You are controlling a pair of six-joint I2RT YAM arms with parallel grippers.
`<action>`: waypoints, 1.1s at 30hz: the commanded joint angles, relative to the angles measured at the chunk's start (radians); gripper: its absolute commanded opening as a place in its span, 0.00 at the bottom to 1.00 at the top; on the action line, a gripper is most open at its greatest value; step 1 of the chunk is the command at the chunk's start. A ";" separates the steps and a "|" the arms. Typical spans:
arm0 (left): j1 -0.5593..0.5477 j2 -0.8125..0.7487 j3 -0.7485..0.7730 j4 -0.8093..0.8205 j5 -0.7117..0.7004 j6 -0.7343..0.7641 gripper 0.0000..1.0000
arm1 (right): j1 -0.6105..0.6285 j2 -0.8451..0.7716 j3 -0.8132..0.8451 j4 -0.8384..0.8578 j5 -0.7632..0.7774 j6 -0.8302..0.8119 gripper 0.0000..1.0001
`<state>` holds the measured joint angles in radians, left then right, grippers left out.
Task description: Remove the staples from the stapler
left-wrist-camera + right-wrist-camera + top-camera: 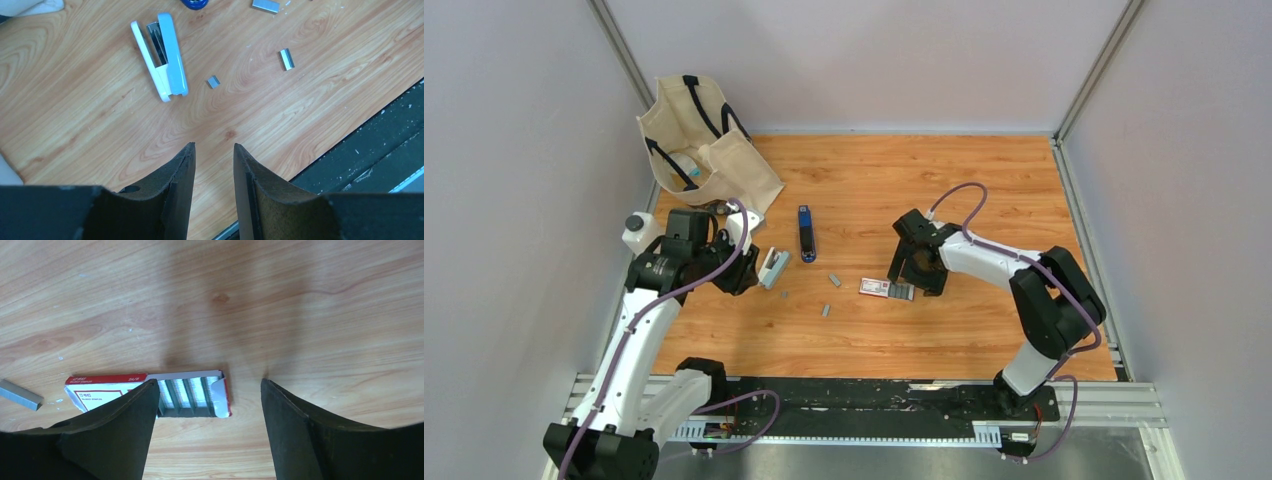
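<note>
- Left fingers (181,172) stand slightly parted and empty above the counter (984,190), near the stapler (167,55).
- Right fingers (125,425) are spread wide and empty, over the open end of a box (192,395).
- Hinged open, the stapler lies well apart from the right arm, with loose staples (213,81) beside it.
- It looks light and smooth, apt to slide or flop at the hinge, so the best hold is across its narrow sides, close to the hinge.
- The staples look tiny, flat and brittle, and call for a gentle pinch across the long edges.
</note>
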<state>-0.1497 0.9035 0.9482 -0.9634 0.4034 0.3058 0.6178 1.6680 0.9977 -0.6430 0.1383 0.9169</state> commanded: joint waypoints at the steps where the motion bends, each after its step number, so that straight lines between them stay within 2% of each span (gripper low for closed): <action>1: -0.002 -0.025 -0.012 0.028 -0.017 0.026 0.43 | -0.030 -0.057 0.047 -0.030 0.026 -0.068 0.79; 6: -0.002 -0.011 -0.005 0.023 -0.020 0.021 0.43 | -0.056 -0.048 0.145 -0.063 0.050 -0.127 0.82; 11: -0.002 0.002 0.020 -0.014 -0.041 0.038 0.43 | -0.070 0.059 0.310 -0.078 0.064 -0.219 0.83; 17: -0.001 -0.018 0.035 -0.052 0.009 0.049 0.43 | -0.067 0.217 0.436 0.003 0.008 -0.286 0.65; 19: -0.001 -0.031 0.029 -0.055 -0.015 0.053 0.43 | -0.059 0.246 0.453 0.019 0.009 -0.305 0.61; 23: 0.010 -0.061 0.011 -0.032 -0.077 0.039 0.43 | -0.001 0.246 0.464 0.052 0.053 -0.383 0.62; 29: 0.012 -0.025 0.032 -0.023 -0.210 0.000 0.43 | 0.091 0.213 0.461 0.083 0.149 -0.460 0.56; 33: 0.012 -0.008 0.035 -0.020 -0.288 0.009 0.43 | 0.157 0.159 0.427 0.132 0.165 -0.519 0.60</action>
<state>-0.1436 0.8829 0.9413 -0.9997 0.2146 0.3214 0.7261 1.9205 1.4227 -0.5953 0.2432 0.4873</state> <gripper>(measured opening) 0.424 0.583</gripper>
